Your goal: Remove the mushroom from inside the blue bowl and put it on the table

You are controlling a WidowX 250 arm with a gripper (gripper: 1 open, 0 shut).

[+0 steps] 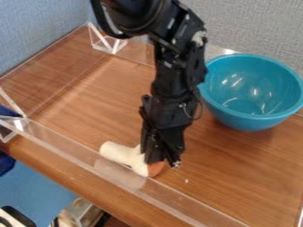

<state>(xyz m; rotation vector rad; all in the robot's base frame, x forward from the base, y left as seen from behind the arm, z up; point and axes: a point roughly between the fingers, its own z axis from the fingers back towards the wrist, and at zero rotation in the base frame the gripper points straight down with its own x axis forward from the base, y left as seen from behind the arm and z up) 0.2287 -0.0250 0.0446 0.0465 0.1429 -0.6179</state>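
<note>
Black jointed gripper (162, 162): jaws look closed, grip on cap cannot be told | small toy mushroom, cream cylinder stem, reddish-brown cap (155, 168): lies on brown wood-grain table (231, 168), outside glossy teal-blue plastic bowl (251, 92) | cap beside fingertips, stem points to picture's left, slightly up | the only arm is near

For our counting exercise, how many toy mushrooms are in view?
1. The mushroom lies on its side on the table, its cap end partly covered by the fingers. Others could be hidden behind the arm.
</note>
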